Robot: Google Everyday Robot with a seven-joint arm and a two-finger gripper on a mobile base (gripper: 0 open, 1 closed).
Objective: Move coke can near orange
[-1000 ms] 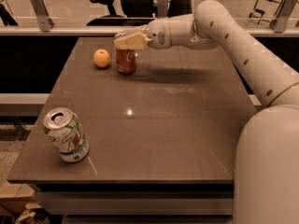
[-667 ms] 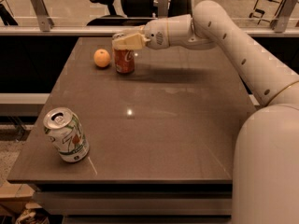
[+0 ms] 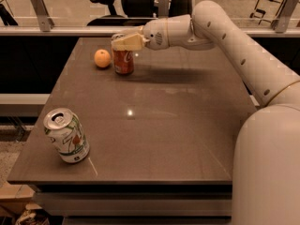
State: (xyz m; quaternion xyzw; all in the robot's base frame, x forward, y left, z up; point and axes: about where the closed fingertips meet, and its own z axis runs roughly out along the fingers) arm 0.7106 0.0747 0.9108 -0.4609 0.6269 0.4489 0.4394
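Observation:
The red coke can point(image 3: 123, 63) stands upright at the far left of the table, just right of the small round orange point(image 3: 102, 58), with a narrow gap between them. My gripper point(image 3: 123, 41) reaches in from the right and its cream fingers point(image 3: 131, 42) are open around the can's top, hiding the silver lid. The can's base seems to rest on the table surface.
A white and green soda can point(image 3: 67, 136) stands upright near the front left corner of the brown table point(image 3: 168, 121). My white arm point(image 3: 225, 36) spans the far right side. A railing and office chairs lie beyond the far edge.
My gripper and the coke can have shifted slightly left, closer to the orange. The orange and the white and green can have not moved.

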